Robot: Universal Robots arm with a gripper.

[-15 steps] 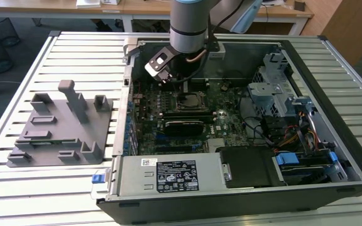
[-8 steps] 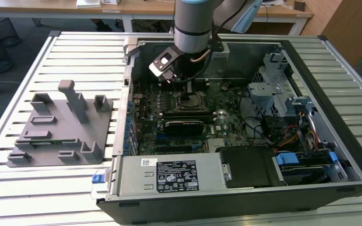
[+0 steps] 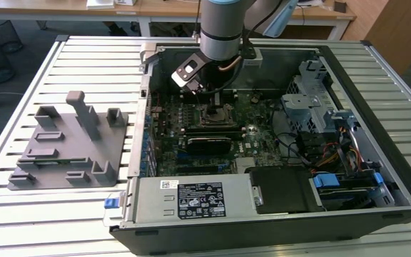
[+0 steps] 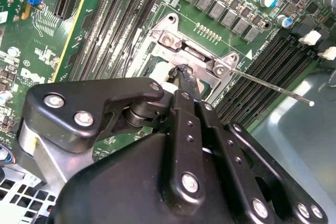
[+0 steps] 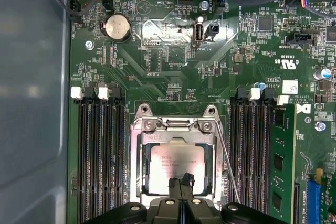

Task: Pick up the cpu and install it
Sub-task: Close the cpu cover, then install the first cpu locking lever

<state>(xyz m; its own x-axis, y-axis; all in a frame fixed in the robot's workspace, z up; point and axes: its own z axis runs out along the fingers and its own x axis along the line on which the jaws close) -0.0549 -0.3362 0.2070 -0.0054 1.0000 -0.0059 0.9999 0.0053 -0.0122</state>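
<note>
Inside the case [image 3: 263, 235], cpu [image 5: 170, 163] lies socketed just under gripper [image 5: 181, 184].

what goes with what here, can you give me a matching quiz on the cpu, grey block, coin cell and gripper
Things:
1 cpu
2 grey block
3 coin cell
4 gripper

Places:
a on the table, outside the case
b over the cpu's edge
c lying in the socket
d round and silver, on the board

Pairs: 1-c, 2-a, 3-d, 4-b
</note>
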